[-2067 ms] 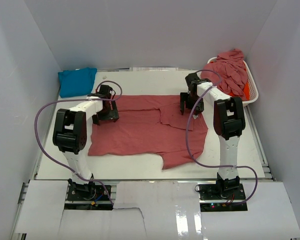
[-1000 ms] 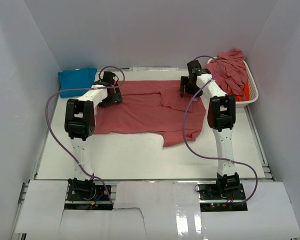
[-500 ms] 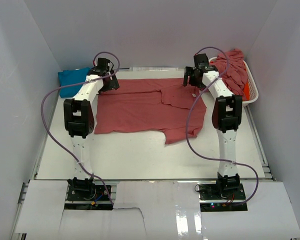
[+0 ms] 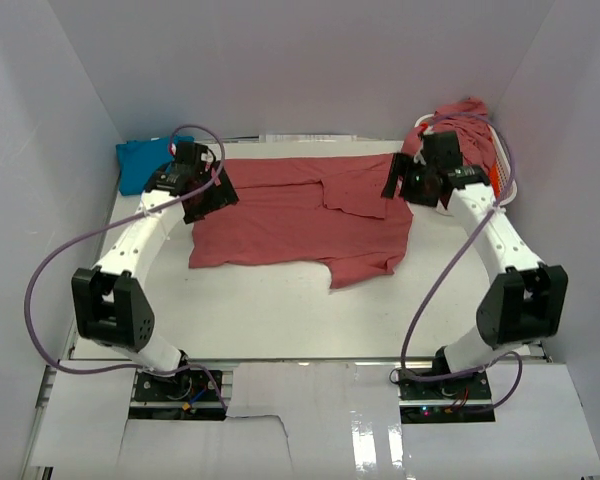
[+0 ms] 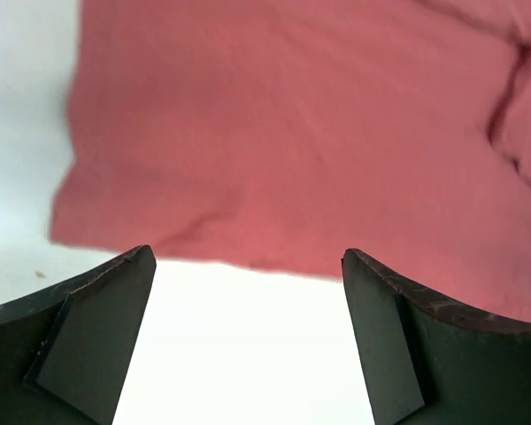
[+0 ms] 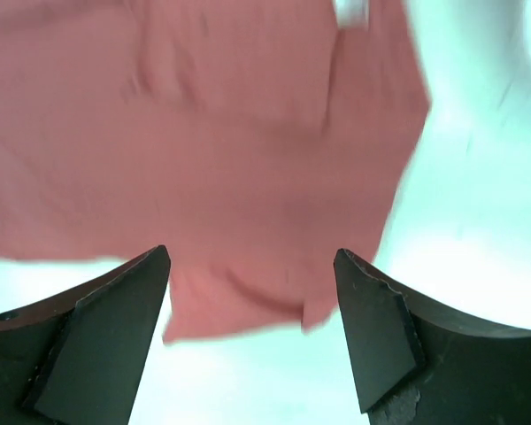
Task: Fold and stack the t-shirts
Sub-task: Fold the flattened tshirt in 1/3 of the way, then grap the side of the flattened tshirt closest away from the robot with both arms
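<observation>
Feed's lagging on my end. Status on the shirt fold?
Left hand open, right hand open, both empty. Rose-red shirt spread mostly flat on table. Nothing on top of it.

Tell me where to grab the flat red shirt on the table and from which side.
Probably its near-left corner, with the left hand coming in low from the left. The red shirt lies flat on the table, so only an outer edge lets a finger slip under; that corner lies clear, and this hand is open nearby.

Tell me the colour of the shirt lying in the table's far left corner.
The shirt is turquoise blue; the top external view shows it best.
</observation>
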Controlling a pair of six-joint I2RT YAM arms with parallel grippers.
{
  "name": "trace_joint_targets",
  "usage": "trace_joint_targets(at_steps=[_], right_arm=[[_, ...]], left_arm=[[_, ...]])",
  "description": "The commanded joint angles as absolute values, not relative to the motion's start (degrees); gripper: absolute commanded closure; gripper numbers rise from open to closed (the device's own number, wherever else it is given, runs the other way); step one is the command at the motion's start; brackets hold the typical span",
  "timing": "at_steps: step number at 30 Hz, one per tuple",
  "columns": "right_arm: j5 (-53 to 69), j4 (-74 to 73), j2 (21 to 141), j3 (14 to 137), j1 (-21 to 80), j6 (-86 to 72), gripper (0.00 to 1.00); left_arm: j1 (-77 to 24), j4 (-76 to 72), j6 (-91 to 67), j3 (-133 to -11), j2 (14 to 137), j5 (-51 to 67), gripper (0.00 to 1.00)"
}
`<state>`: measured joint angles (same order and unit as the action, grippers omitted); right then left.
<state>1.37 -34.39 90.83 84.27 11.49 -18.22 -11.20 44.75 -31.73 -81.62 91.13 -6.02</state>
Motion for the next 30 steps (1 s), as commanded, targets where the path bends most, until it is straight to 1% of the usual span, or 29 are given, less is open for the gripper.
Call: trace_joint_targets(at_steps=[1, 2, 4, 5, 9, 11, 15, 18, 22, 24, 30], right_arm=[[4.9, -41.5, 83.4, 72.0, 12.4, -21.9, 0.19], [4.9, -42.3, 79.1, 69.8, 12.6, -22.1, 0.19], [5.4, -43.2, 73.5, 65.7, 12.6, -22.8, 0.19], [5.3, -43.9, 71.8, 62.0, 12.7, -23.1, 0.19], [7.1, -43.7, 65.8, 54.3, 12.7, -24.4, 0.19], [8.2, -42.3, 62.1, 51.2, 12.7, -25.8, 0.19], [11.6, -34.3, 56.4, 40.4, 12.7, -30.1, 0.20], [14.0, -28.9, 56.2, 35.3, 12.7, -31.3, 0.23], [11.9, -26.1, 58.3, 34.6, 12.7, -31.2, 0.30], [12.0, -24.6, 59.5, 34.5, 12.5, -30.9, 0.32], [9.9, -20.7, 65.1, 36.8, 12.0, -28.6, 0.32]], left_arm=[[-13.4, 46.2, -33.8, -74.3, 83.8, -2.7, 0.02], [-13.4, 46.7, -33.9, -72.7, 80.3, -2.3, 0.02], [-13.9, 47.5, -33.9, -68.1, 77.3, -1.5, 0.02], [-14.0, 47.6, -33.9, -66.7, 74.5, -1.1, 0.02], [-14.8, 48.5, -33.9, -61.4, 69.1, -0.5, 0.02], [-15.0, 48.8, -33.8, -58.5, 67.3, -0.4, 0.02], [-14.9, 48.3, -33.8, -53.4, 64.1, -2.3, 0.02], [-14.8, 46.9, -35.2, -50.4, 64.0, -2.1, 0.02], [-10.8, 42.6, -37.3, -47.0, 64.0, 3.9, 0.02], [-9.8, 40.6, -37.5, -47.0, 64.2, 4.7, 0.02], [-9.7, 39.6, -36.1, -51.7, 67.2, 3.2, 0.02]])
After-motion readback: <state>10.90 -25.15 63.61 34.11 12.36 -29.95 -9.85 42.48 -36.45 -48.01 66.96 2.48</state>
